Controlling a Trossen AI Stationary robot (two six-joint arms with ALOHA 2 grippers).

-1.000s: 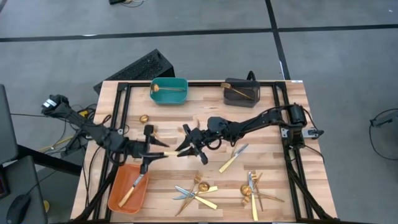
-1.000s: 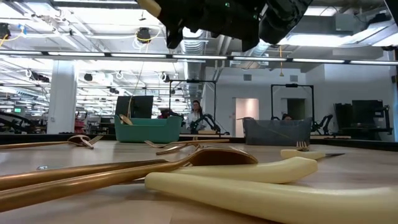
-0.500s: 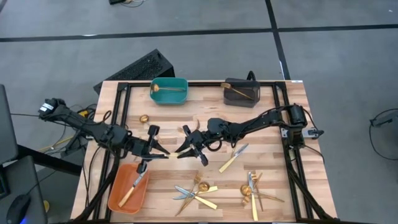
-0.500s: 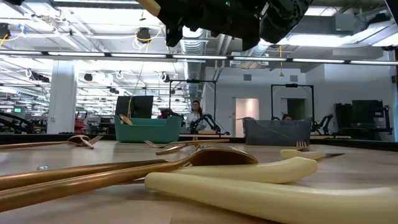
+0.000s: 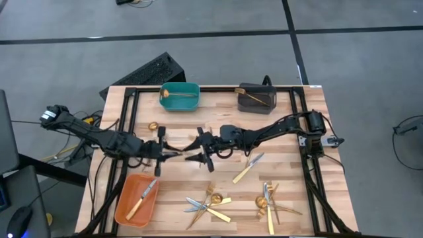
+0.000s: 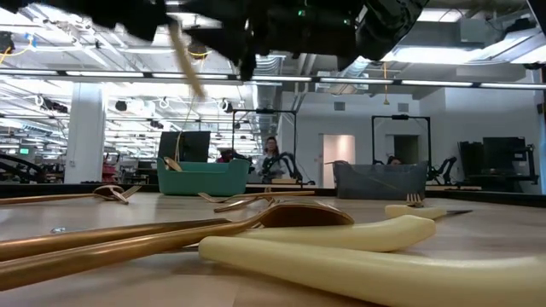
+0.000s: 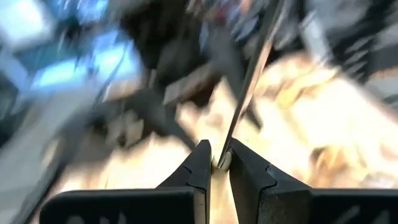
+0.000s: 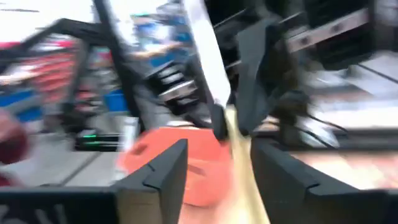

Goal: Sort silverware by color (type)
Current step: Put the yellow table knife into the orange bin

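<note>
Above the middle of the table a knife [image 5: 184,157] with a pale handle hangs clear of the wood. My left gripper [image 5: 173,156] is shut on it, coming from the table's left. My right gripper [image 5: 197,157] faces it from the right and is open. In the right wrist view its fingers stand on either side of the knife's pale handle [image 8: 238,152] without touching it. More silverware lies loose near the front edge [image 5: 210,203] [image 5: 268,201], and one knife [image 5: 248,167] lies right of centre. My left gripper pinches the knife between its two fingertips at a pale part [image 7: 219,163]. The fingers come nearly level from the table's left. The rest of the knife [image 7: 252,74] runs on past the fingertips. The knife is lifted clear of the table and tilted.
An orange bin [image 5: 123,206] at the front left holds one knife. A teal bin [image 5: 190,104] and a dark grey bin [image 5: 256,104] stand at the far edge, each with a gold piece inside. A small gold piece [image 5: 153,126] lies left of centre.
My left gripper has gone toward the table's right, up to the knife that my right gripper held out, and has shut on it. My right gripper has opened and let go. The knife has tipped and now slants down from my left gripper.
</note>
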